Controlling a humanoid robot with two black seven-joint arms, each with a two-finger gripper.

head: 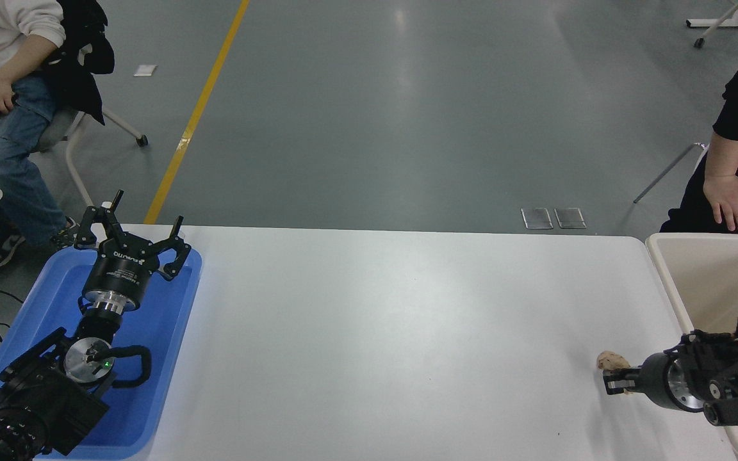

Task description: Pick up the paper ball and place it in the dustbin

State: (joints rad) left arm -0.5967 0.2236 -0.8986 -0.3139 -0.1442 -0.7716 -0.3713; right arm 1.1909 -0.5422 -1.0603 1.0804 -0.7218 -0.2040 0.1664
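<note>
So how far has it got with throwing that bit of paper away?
Nothing is binned yet. The right gripper is at the crumpled tan paper ball, low over the white table near its right end; whether it has a firm grip I cannot tell. Left to do: carry the ball right, over the rim of the beige dustbin, and drop it in. The left gripper sits parked over the blue tray.

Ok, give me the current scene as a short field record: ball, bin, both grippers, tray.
paper ball: small tan crumpled paper wad at the right gripper's tips, near the table's right end
right gripper: low, pointing mostly down; grip unclear
dustbin: large beige plastic bin beyond the table's right edge
left gripper: open, parked over the shallow blue tray
</note>
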